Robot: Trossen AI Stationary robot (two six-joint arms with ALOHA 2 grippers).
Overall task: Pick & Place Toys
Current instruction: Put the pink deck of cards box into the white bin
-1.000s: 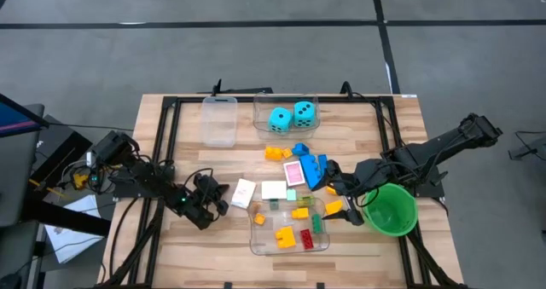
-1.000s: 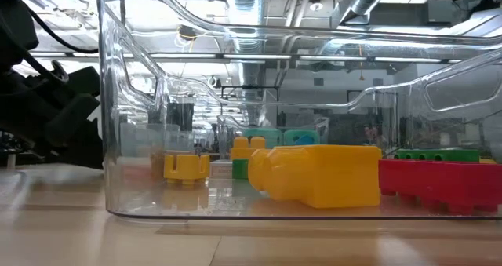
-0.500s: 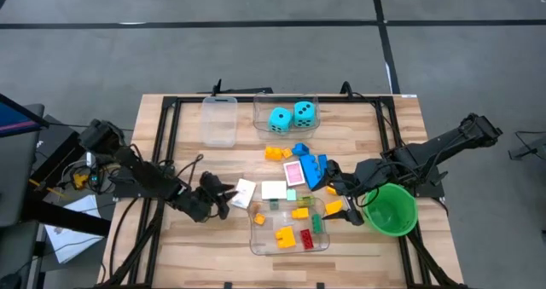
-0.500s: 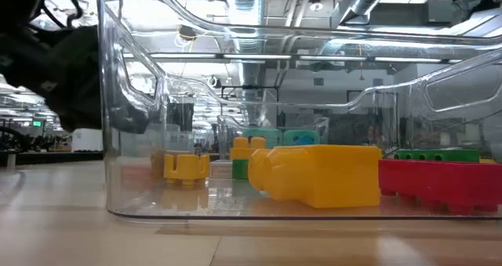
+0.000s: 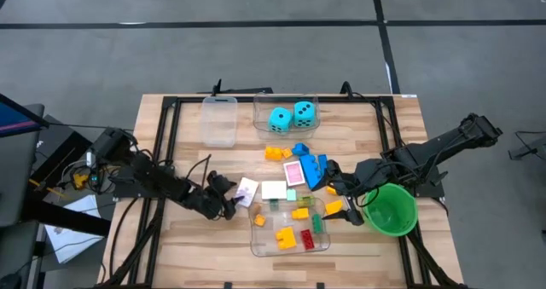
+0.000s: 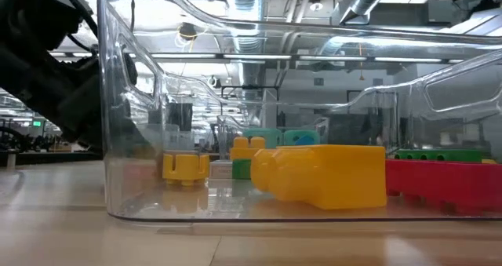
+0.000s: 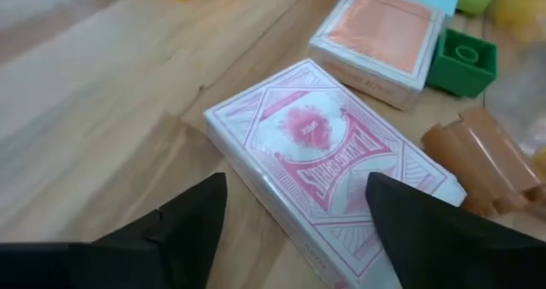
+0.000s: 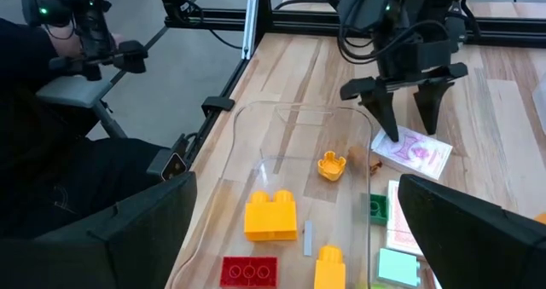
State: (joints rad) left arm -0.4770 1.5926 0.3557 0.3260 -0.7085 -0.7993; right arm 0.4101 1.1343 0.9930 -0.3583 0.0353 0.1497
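Partly sorted. Already in the near clear tub: yellow, red, orange and green bricks. Both cyan dice sit in the far tub by the far edge. Still loose mid-surface: blue bricks, an orange brick, and several pink-backed cards.

Left hand, fingers spread and gripping nothing, poised over the pink-backed deck just beside the near tub. Right hand released wide, empty, waiting beside the green bowl toward the right edge.

Crowding the deck: a second card box and a green brick close by; tub wall near too.
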